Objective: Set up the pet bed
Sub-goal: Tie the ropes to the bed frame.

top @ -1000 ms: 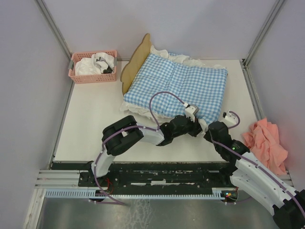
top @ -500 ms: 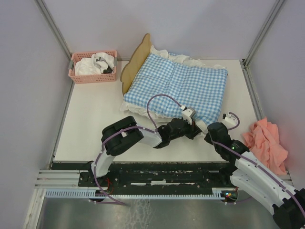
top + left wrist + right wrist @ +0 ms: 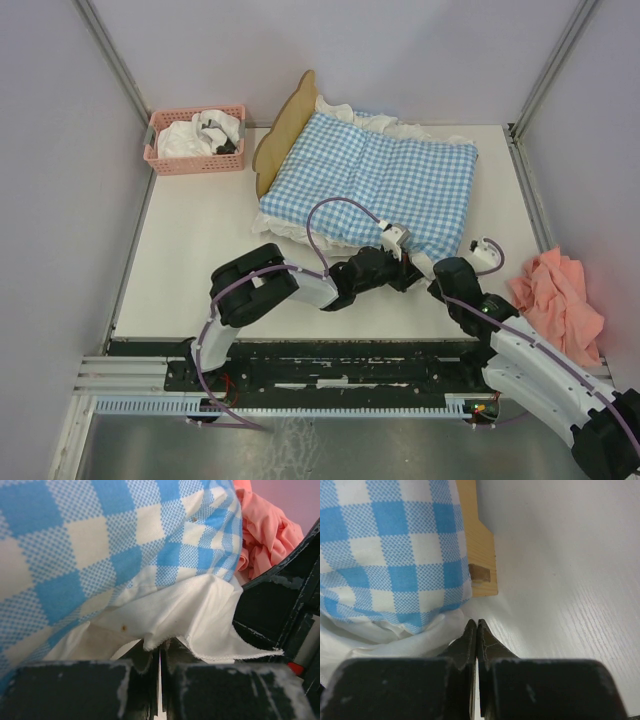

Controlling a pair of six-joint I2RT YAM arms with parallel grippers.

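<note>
— Drawn back a shade toward its own base since a second ago, and snapped together along the way: talking about the left gripper [image 3: 160, 652]. Clamped now, by the look of it, on the white ruffle [image 3: 190, 615] draped right over its tips.

— Agreed. Hard to judge the depth of that bite, though; shows only a hem edge at the pinch. And the right gripper [image 3: 477, 629]?

— Shut tight as well. A little above the table [image 3: 560, 580], nudged against that same ruffle on its left side. Can't tell whether pinching any of it.

— Just beyond those tips, spotting the pet bed [image 3: 480, 555]: one light-wood corner, poking out from under the gingham bedding [image 3: 395, 545].

— Already past laying bedding over the frame, then. Looks like the tidying step, straightening the foot-end hem.

— Next, probably, drawing both corners evenly back toward the bases, or tucking down. Calls for a gentle, level pull, or risks dragging the whole light frame along.

— Farther off, past the left gripper and to its right, noting a bunched pink cloth [image 3: 260, 525], well clear of both grips.
</note>
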